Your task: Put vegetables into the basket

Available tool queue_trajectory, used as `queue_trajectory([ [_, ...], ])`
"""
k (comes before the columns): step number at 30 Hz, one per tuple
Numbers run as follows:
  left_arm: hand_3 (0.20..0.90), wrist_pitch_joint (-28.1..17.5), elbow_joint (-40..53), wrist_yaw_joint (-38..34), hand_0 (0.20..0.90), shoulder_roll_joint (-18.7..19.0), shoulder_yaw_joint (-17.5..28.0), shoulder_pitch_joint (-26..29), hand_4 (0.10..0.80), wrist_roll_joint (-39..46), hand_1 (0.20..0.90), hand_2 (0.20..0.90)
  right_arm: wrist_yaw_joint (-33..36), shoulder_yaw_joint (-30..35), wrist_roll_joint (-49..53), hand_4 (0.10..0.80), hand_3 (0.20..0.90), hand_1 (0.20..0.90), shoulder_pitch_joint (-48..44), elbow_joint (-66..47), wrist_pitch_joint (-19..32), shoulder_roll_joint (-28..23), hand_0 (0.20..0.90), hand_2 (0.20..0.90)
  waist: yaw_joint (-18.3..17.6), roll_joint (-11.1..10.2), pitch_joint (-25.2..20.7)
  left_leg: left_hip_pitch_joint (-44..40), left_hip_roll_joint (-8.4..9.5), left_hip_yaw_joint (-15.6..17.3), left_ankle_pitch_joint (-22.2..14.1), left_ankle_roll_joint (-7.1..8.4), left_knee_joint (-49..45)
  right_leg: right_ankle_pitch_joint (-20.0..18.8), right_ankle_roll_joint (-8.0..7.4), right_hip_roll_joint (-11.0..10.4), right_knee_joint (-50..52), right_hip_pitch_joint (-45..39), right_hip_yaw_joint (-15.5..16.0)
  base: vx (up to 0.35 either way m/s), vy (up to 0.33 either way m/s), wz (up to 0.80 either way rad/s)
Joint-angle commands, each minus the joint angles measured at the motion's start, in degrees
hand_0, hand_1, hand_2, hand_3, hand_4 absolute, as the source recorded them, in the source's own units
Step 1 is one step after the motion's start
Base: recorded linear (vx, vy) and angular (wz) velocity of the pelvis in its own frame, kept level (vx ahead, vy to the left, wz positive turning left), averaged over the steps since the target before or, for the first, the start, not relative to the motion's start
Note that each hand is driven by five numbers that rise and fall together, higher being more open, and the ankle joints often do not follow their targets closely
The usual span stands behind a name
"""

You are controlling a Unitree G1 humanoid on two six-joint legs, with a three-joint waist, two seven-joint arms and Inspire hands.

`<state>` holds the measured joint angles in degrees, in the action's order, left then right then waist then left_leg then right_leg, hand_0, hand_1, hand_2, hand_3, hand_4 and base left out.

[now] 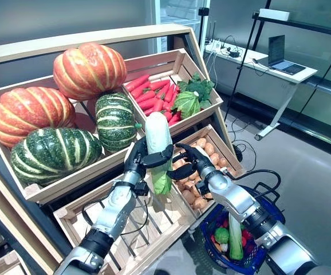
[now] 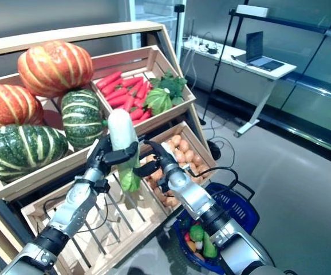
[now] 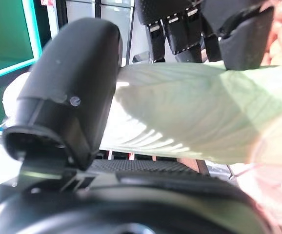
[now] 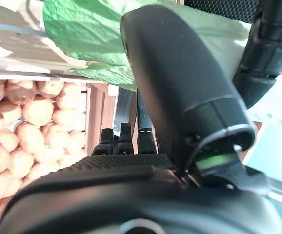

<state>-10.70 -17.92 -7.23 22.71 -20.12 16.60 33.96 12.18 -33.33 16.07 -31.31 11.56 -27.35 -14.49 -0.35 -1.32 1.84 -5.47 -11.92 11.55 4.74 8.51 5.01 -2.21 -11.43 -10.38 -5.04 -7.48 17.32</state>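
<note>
**Cabbage handoff mid-air, basket waiting below**

The blue basket [image 1: 267, 240] was down on the floor at the display's front right corner, with a few green and red vegetables already in it. Right above the empty slatted crate [image 1: 148, 223] in the stand's lower row, both hands met on a long napa cabbage [image 1: 158, 150], held upright with its white end up and green leafy end hanging down.

The left hand [image 1: 138, 162] had its fingers and thumb curled round the cabbage's middle; its wrist view showed the thumb pressed across the pale leaves. The right hand [image 1: 192, 162] came in from the other side, thumb and fingers against the leafy lower part. Its wrist view showed the thumb lying on the leaf, but the hand was still wide open, not closing on the cabbage.

So the cabbage wasn't in the basket yet; it sat well above it and off toward the left.

What I'd worry about: this looked like a pass from left to right. If the left let go before the right had more than soft leaves, the thing could slide out and land in the crate or on the potatoes [image 1: 203, 172] next door. Leaves tear easily too. Also the swing down to the basket passes the crate's edge, so a long cabbage could clip it.
</note>
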Motion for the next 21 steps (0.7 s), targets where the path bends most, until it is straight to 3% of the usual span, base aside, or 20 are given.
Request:
queue_trajectory([
  [1, 0.3, -4.9, 8.1, 5.7, 0.3, -6.6, -5.4, 13.0, 0.4, 1.5, 0.3, 0.3, 1.0, -2.1, -1.1, 0.8, 0.9, 0.9, -13.9, -2.3, 5.1, 8.4, 0.9, 0.9, 1.4, -0.2, -1.9, 0.0, 0.7, 0.4, -2.3, -0.9, 0.0, 1.5, 2.41, -0.9, 2.0, 0.8, -3.0, 0.005, 0.0, 0.06],
  [6, 0.3, -5.7, 6.0, 6.9, 0.3, -6.8, -5.4, 12.8, 0.4, 1.4, 0.3, 0.3, 1.4, -2.2, 0.0, 0.8, 0.9, 0.9, -13.2, -2.2, 5.4, 8.4, 0.9, 0.9, 1.5, -0.3, -2.2, -0.3, 0.68, 0.3, -2.4, -0.7, 0.0, 1.4, 2.31, -1.0, 1.8, 0.4, -2.7, 0.0, 0.0, 0.0],
  [11, 0.3, -5.8, 5.9, 6.1, 0.3, -6.9, -4.7, 12.6, 0.4, 1.3, 0.3, 0.3, 8.1, -0.8, 3.6, 0.8, 0.9, 0.9, -11.0, -2.7, 5.4, 8.6, 0.9, 0.9, 1.1, -0.2, -2.3, -0.4, 0.63, 0.4, -2.4, -0.71, 0.0, 1.4, 2.26, -1.0, 1.9, 0.5, -3.1, 0.0, 0.0, 0.0],
  [21, 0.3, -6.6, 7.7, 3.9, 0.3, -7.7, -3.5, 10.8, 0.4, 0.5, 0.3, 0.3, 23.6, 1.1, 13.7, 0.8, 0.9, 0.9, -2.2, -4.8, 11.6, 12.1, 0.9, 0.9, 0.3, 0.6, -1.5, -0.6, 0.82, 0.5, -2.5, -1.11, 0.0, 1.5, 2.4, -0.9, 2.3, 0.7, -4.0, 0.0, 0.0, 0.0],
])
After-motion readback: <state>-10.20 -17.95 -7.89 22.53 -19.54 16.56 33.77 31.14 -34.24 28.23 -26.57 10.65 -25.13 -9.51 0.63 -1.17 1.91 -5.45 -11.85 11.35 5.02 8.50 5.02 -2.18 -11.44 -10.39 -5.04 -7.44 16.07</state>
